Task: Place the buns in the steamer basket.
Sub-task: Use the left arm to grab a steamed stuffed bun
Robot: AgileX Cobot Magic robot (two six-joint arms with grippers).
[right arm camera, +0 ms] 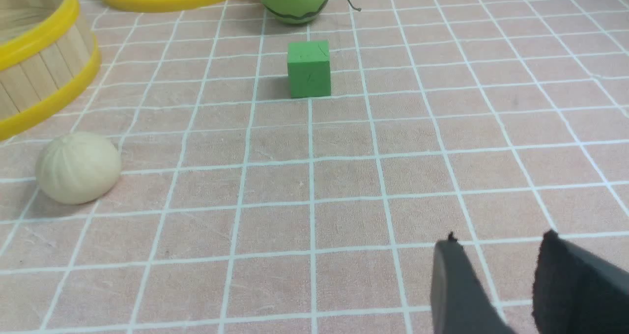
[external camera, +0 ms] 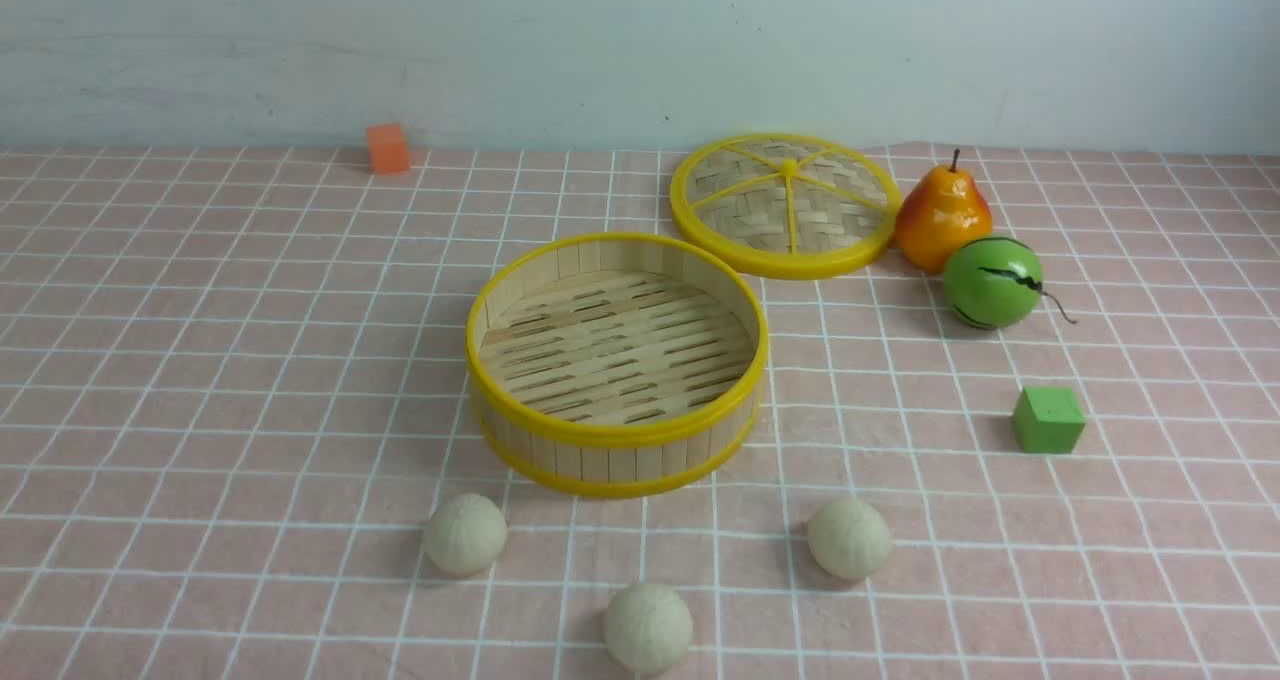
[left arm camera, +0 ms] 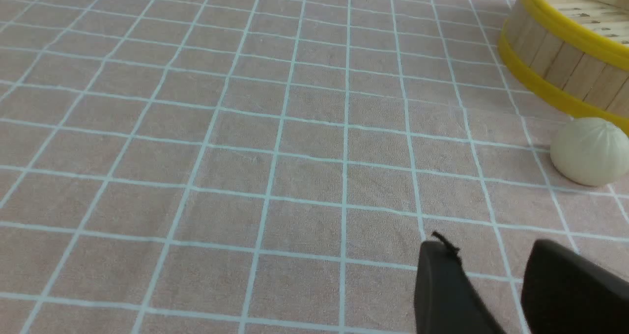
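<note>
Evidently no step has begun: three cream-white, pleated round buns (external camera: pixel 648 627) sit on the pink checked table (external camera: pixel 200 360), just in front of the empty round bamboo-slat steamer basket (external camera: pixel 617 438). The left claw (left arm camera: pixel 491 250) and right claw (right arm camera: pixel 499 240) appear released and empty, though only their tips show. Next, a claw must lower around the nearest bun.

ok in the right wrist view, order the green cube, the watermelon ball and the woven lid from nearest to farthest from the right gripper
1. green cube, ahead of the right gripper, on open cloth
2. watermelon ball, just behind the cube
3. woven lid, farthest back, beyond the ball
</note>
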